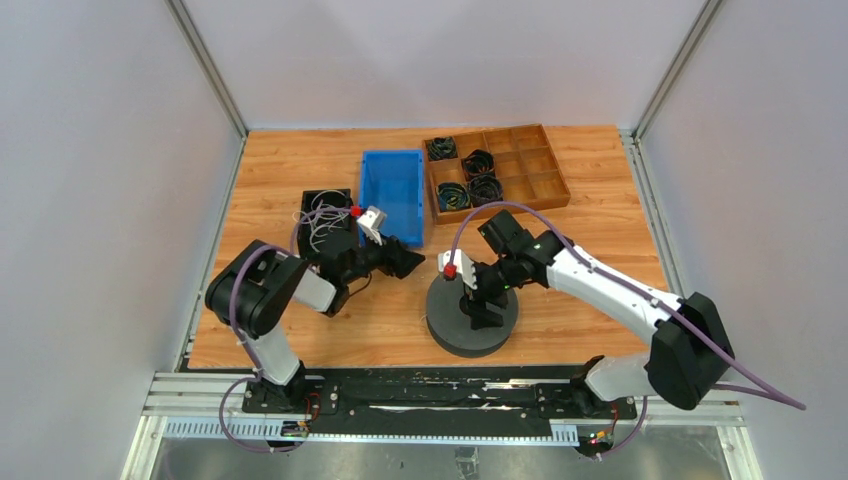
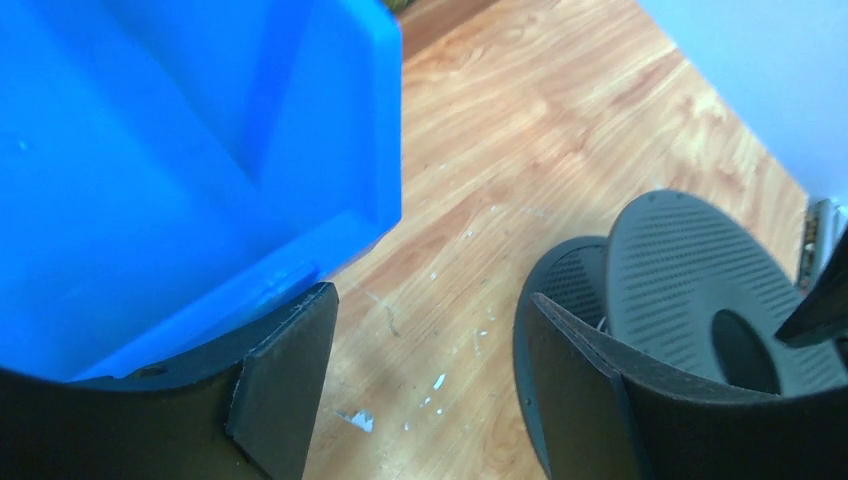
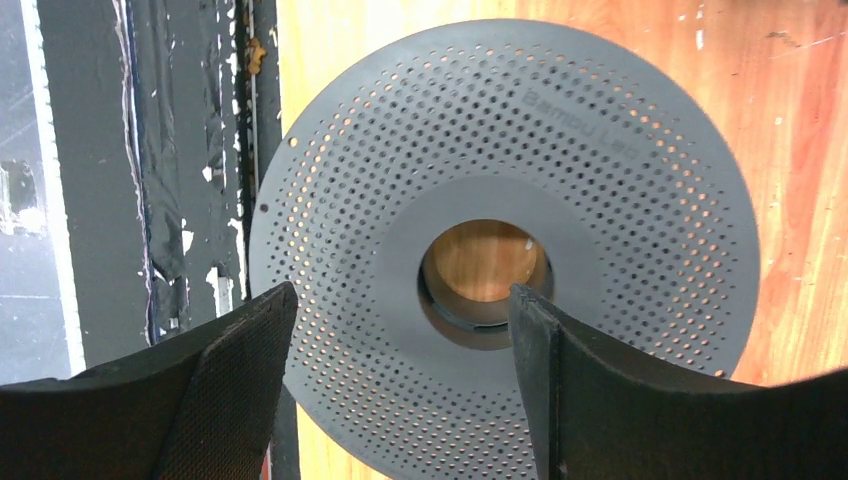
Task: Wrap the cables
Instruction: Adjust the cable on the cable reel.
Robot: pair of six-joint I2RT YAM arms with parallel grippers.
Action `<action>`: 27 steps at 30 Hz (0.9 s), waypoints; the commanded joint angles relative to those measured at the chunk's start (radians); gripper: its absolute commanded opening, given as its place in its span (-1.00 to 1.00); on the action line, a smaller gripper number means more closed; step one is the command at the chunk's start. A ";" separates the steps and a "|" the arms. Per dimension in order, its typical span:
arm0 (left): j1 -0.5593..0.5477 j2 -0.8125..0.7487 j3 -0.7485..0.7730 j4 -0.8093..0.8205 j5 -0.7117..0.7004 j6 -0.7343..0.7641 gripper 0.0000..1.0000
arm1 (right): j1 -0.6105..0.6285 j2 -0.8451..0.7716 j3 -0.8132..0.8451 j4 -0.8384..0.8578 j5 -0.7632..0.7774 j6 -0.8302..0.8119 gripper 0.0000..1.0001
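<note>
Left gripper [image 2: 420, 345]: gaping wide, gripping nothing, hanging beside the blue plastic bin [image 2: 150, 150].
Right gripper [image 3: 400, 325]: spreading wide, empty, hovering over the dark grey perforated spool [image 3: 600, 150].
Thin whitish-grey cables [image 1: 320, 225]: lying looped at the black box [image 1: 327, 198], untouched.

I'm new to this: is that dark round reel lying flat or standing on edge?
Flat: the reel rests on the table, perforated face up; wood shows through its centre hole.

Lab cell: white panels [image 1: 100, 150] enclose the wooden table [image 1: 600, 160].
</note>
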 commanded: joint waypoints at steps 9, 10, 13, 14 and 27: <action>0.053 -0.212 0.044 -0.139 0.359 0.062 0.48 | 0.168 -0.080 -0.113 0.043 0.157 0.017 0.57; 0.052 -0.230 0.030 -0.132 0.385 0.086 0.45 | 0.182 -0.082 -0.122 0.049 0.166 0.018 0.57; 0.051 -0.277 -0.028 -0.075 0.442 0.142 0.44 | 0.216 -0.082 -0.149 0.074 0.204 0.024 0.56; 0.051 -0.283 -0.047 -0.042 0.453 0.147 0.44 | 0.226 -0.082 -0.156 0.084 0.223 0.025 0.57; -0.034 -0.221 -0.171 0.184 0.511 0.269 0.52 | 0.235 -0.142 -0.184 0.054 0.391 -0.049 0.46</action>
